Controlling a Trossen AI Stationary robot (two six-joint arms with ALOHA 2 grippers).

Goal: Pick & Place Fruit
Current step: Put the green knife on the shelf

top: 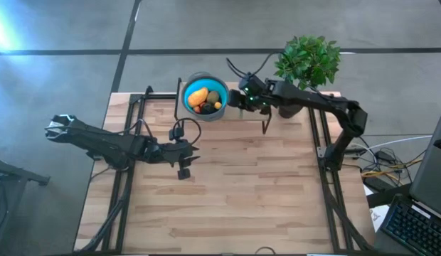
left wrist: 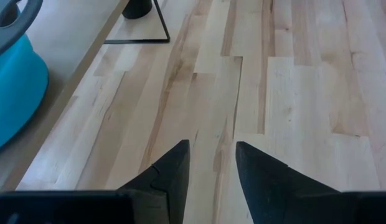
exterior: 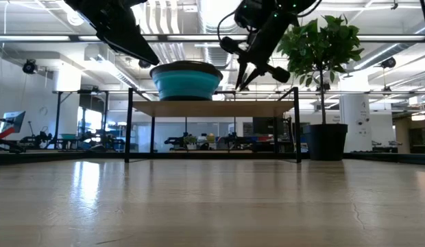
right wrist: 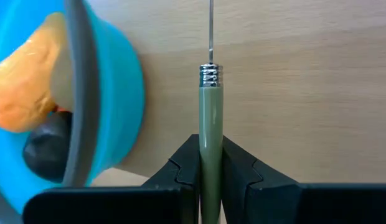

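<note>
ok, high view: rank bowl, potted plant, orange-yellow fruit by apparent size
1. potted plant, foliage spreads widest
2. bowl, somewhat smaller; the plant stands taller, nearer the camera, so this is unsure
3. orange-yellow fruit, clearly smallest, inside the bowl

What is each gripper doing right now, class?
Left gripper: open, empty, over the table.
Right gripper: shut on the knife, beside the bowl.

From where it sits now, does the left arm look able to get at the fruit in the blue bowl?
Probably yes. The left gripper is open and empty over bare table, and the bowl with the fruit has nothing between. The right gripper, shut on the knife, sits close beside the bowl and could crowd it.
</note>
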